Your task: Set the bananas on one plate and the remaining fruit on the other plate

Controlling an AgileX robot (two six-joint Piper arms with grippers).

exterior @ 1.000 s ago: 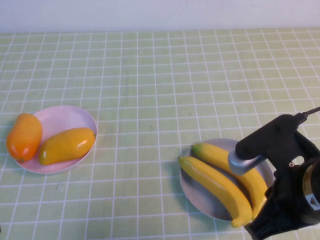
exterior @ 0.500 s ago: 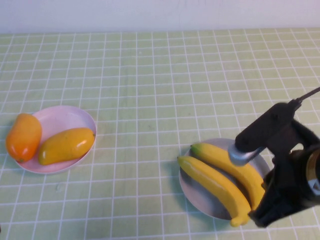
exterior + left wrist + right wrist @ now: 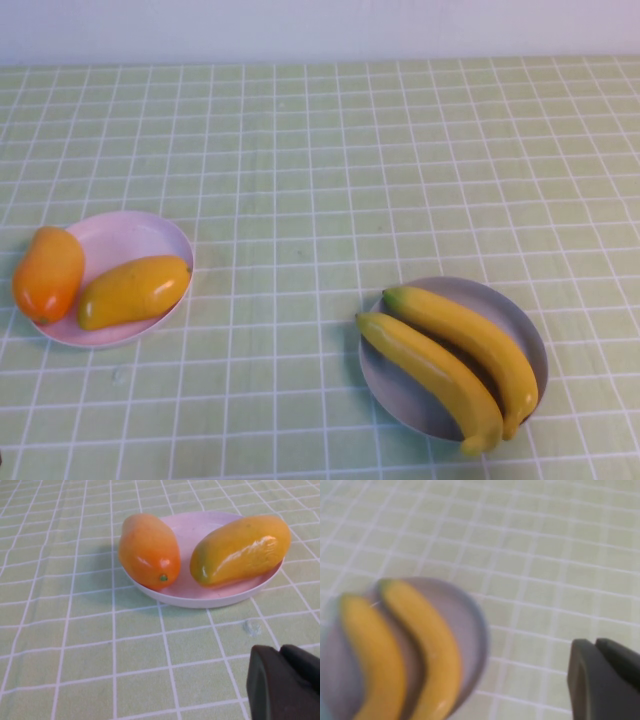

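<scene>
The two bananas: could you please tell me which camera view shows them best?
The high view: both bananas lie sharp and whole, side by side on the grey-blue plate. The right wrist view shows them blurred and cropped, beside the right gripper. The left wrist view shows none, only the left gripper near the pink plate.

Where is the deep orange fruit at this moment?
In the high view the deep orange fruit lies at the table's left side, on the outer left edge of the pink plate, beside the yellow-orange fruit. Neither gripper touches it.
</scene>
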